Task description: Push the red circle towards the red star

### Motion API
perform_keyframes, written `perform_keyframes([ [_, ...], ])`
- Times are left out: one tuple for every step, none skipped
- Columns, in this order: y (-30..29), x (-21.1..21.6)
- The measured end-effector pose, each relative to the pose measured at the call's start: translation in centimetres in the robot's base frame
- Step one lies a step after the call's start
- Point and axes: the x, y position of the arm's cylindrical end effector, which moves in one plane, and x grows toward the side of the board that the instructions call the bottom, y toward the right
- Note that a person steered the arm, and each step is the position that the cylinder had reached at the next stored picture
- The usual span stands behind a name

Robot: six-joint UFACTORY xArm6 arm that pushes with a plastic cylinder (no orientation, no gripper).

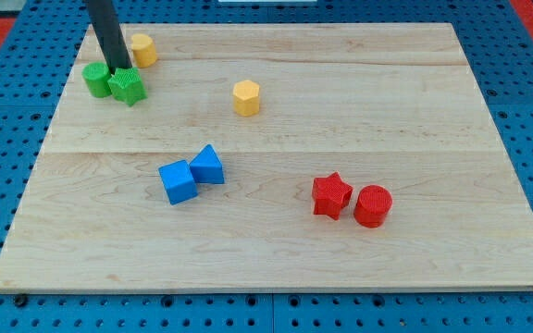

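My tip (pixel 118 68) sits near the board's far left corner, right at the top edges of the green star (pixel 128 86) and the green circle (pixel 97 80); I cannot tell whether it touches either. It is a bare rod with nothing clamped on it, and its upper part is cut off by the view's top. The rod leaves the green circle's top in view. A yellow cylinder-like block (pixel 143 49) stands just beyond, close to the far edge. A yellow hexagon (pixel 246 97) lies nearer the middle. Two blue blocks meet left of centre: a blue cube (pixel 178 181) and a blue wedge-like piece (pixel 208 166) whose shape is hard to read. The red circle (pixel 372 205) rests beside the red star (pixel 331 196), apparently touching, toward the wooden board (pixel 452 111)'s near right.
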Motion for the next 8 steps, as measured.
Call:
perform_keyframes([
  [2.6, -1.8],
  [7.2, -3.0],
  [19.5, -0.2],
  [30.5, 7.7],
  [37.3, 17.5],
  [37.9, 25.6],
  [32.8, 25.8],
  [30.0, 22.3],
])
